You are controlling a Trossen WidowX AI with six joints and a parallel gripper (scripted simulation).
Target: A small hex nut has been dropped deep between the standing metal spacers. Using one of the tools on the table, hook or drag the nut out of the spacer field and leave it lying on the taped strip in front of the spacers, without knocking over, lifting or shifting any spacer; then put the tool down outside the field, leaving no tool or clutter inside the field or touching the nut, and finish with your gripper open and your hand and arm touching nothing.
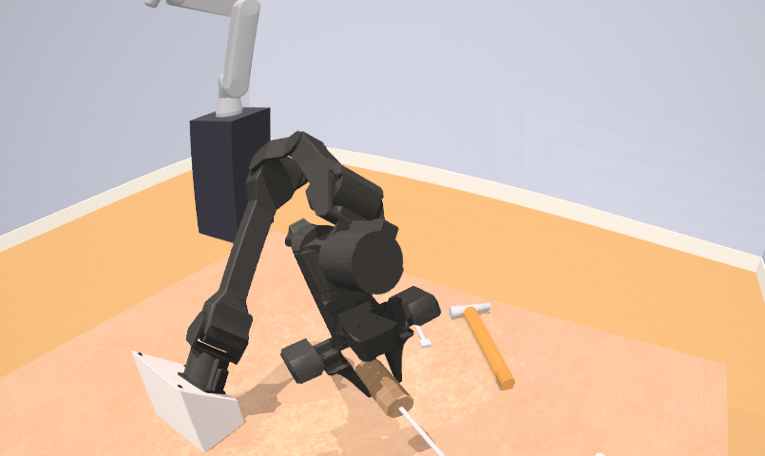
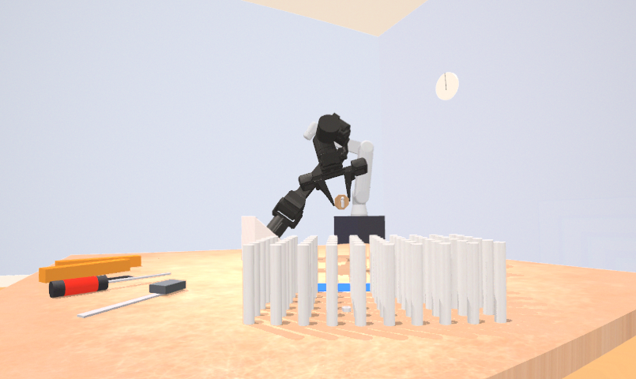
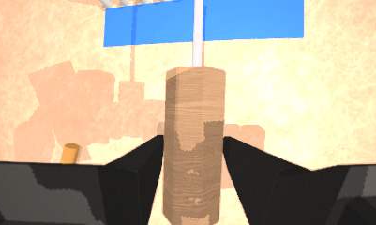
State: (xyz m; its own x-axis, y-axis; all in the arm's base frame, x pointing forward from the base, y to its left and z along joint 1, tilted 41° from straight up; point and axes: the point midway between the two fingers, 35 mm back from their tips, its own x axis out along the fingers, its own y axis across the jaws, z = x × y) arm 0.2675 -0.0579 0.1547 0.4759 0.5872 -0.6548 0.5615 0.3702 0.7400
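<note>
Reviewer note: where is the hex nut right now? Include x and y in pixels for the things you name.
In the exterior view, the hex nut (image 2: 346, 309) lies on the table inside the field of spacers (image 2: 332, 283), seen through a gap, on the camera's side of the blue strip (image 2: 344, 287).

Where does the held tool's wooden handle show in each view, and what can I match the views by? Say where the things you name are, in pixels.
Top: the wooden handle (image 1: 384, 389) (image 2: 336, 207) (image 3: 194, 108) is below centre, between the gripper's fingers.
Exterior: near the centre, end-on, above the spacers (image 2: 332, 281).
Wrist: upright in the middle, fingers on either side.
Shared landmark: the handle's pale metal shaft (image 1: 421, 430) (image 2: 342, 202) (image 3: 198, 35).
</note>
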